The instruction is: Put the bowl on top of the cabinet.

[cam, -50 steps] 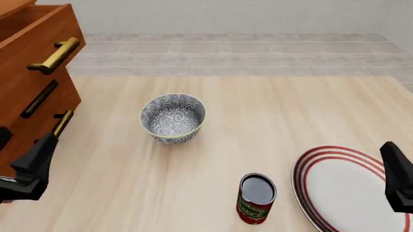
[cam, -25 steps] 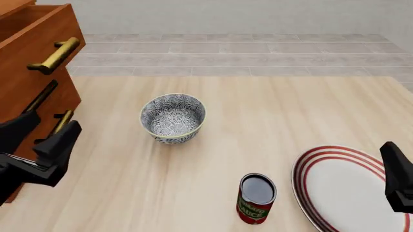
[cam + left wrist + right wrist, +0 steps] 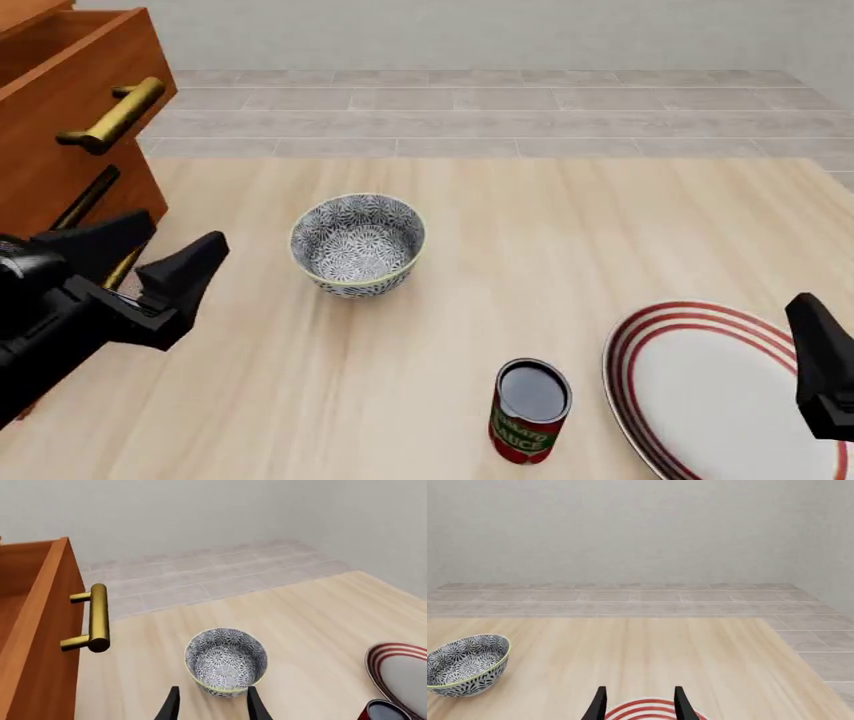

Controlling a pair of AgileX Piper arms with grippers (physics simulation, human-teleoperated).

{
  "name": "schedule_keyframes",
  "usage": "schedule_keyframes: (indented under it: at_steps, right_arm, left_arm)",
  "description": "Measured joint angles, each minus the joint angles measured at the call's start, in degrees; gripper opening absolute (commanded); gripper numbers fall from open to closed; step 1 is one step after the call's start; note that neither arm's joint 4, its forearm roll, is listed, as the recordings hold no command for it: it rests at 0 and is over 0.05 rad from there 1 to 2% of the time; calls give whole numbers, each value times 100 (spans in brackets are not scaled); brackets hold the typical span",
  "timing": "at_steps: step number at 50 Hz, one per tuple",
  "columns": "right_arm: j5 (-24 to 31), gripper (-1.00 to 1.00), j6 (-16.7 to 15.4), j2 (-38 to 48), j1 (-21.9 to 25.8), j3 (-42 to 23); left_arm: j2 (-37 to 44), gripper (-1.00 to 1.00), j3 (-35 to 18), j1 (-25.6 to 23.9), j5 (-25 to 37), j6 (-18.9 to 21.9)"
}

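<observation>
While both grippers hang with fingers spread and empty, the left gripper [image 3: 154, 268] sits left of the bowl [image 3: 358, 243], apart from it, and the right gripper [image 3: 638, 705] hangs over the plate [image 3: 721, 385]. The bowl stands upright on the pale wooden table [image 3: 561, 240], right of the cabinet [image 3: 67, 130]; grey tiled floor lies beyond. Only the front view shows the whole red can [image 3: 530, 410].

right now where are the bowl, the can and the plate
bowl [image 3: 356, 243], front view, on its patterned inside
can [image 3: 531, 412], front view, on its red side just below the open top
plate [image 3: 721, 400], front view, on its bare white middle
</observation>
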Motion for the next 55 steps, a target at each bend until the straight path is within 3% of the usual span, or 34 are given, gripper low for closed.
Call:
schedule_keyframes:
  at_steps: [15, 31, 55]
  right_arm:
    - [0, 100, 0, 0, 0, 0]
    - [0, 100, 0, 0, 0, 0]
    - [0, 100, 0, 0, 0, 0]
  left_arm:
    - [930, 100, -468, -111, -151, -208]
    - [1404, 100, -1058, -44, 87, -459]
    - [2128, 100, -1537, 179, 62, -569]
